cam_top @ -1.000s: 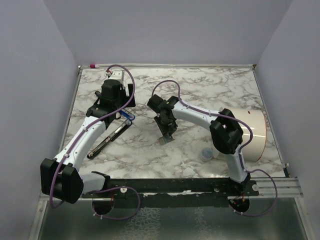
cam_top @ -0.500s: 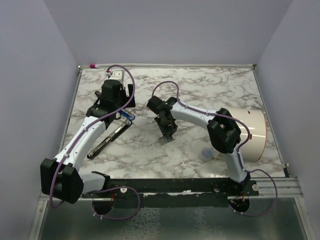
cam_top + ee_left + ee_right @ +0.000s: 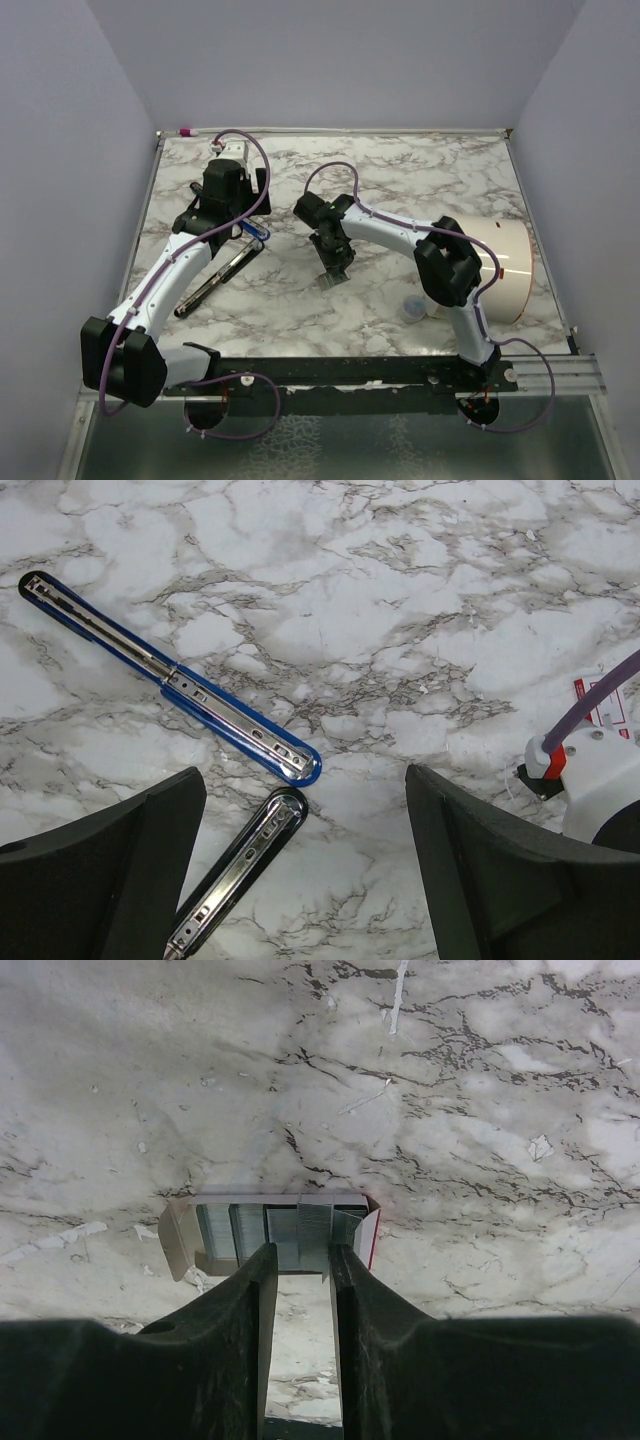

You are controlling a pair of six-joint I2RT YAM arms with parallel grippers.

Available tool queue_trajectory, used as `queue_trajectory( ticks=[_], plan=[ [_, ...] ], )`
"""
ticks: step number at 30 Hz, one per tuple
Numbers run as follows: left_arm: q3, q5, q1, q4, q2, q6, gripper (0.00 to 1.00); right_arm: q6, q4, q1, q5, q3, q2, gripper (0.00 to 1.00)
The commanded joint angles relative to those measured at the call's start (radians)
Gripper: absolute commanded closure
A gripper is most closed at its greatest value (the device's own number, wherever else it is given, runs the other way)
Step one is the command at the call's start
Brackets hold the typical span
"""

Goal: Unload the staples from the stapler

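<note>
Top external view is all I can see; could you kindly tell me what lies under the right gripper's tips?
Observer: A small open box of silvery staples; the right gripper has its close-set fingertips at the near edge.
Operator: Thank you. Is the other arm holding anything?
Observer: No, the left gripper stands wide open above the marble table.
Operator: And what lies beneath it?
Observer: A blue rail with a slotted silvery channel, its rounded end below the open jaws.

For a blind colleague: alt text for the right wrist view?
The right gripper, jaws a narrow gap apart, meets the edge of a small open white box of silvery staples on a marble table; whether it grips anything is unclear.
</note>
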Motion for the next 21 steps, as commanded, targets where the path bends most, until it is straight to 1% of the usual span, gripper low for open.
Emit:
queue_trajectory(
  ticks=[1, 10, 21],
  plan=[
    [0.025, 0.003, 0.004, 0.008, -0.009, -0.008, 0.16, 0.017, -0.013, 0.005, 0.044, 0.013, 0.014, 0.72],
    [0.024, 0.005, 0.005, 0.01, -0.012, -0.008, 0.16, 0.0, 0.018, 0.005, -0.018, 0.012, 0.01, 0.72],
    [0.024, 0.014, 0.005, 0.011, -0.012, -0.007, 0.16, 0.008, -0.007, 0.005, 0.027, 0.022, 0.026, 0.74]
  ],
)
